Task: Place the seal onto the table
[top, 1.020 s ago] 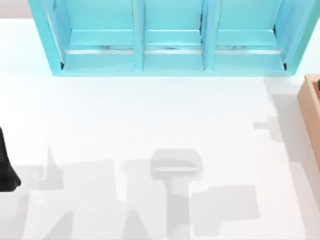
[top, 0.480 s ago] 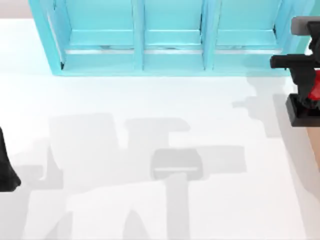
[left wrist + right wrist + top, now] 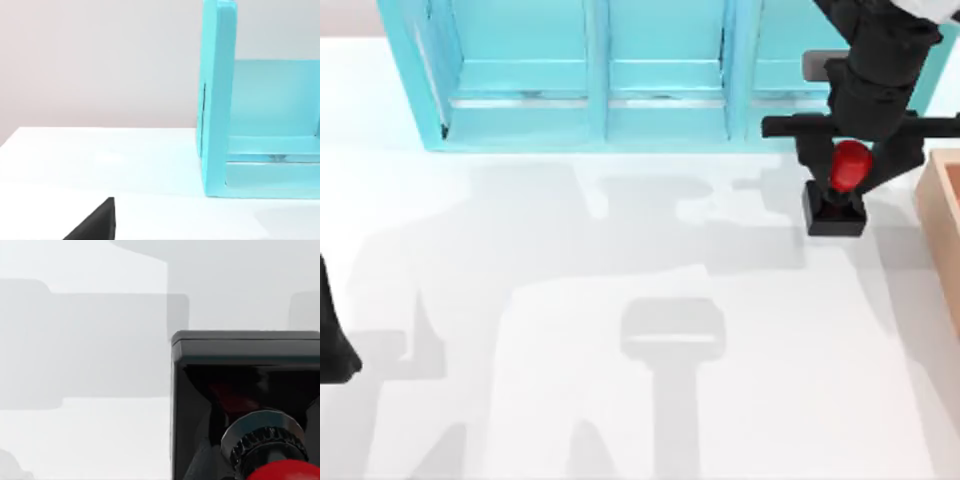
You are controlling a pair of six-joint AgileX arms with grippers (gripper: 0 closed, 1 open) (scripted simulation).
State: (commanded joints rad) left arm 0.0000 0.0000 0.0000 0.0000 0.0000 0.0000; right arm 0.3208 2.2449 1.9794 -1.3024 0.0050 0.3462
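Gripping the seal (image 3: 840, 190) by its red knob, the right claw (image 3: 848, 165) has its fingers closed on either side, at two o'clock on the desk (image 3: 620, 300) before the turquoise shelf unit (image 3: 650, 75). A tan wooden box (image 3: 942, 215) sits at three o'clock. The left arm (image 3: 332, 335) rests at nine o'clock; its claw's state cannot be told

**Shelf unit and wooden box at the edges**

A turquoise shelf unit (image 3: 660, 75) stands along the far side, spanning most of the width. Upright dividers split it into three open compartments side by side, each with a pale strip along its lower ledge. Seen from the left wrist view, its end panel (image 3: 217, 97) rises upright against a plain grey wall (image 3: 100, 60). A tan wooden box (image 3: 942, 225) sits at the right edge, cut off by the frame.
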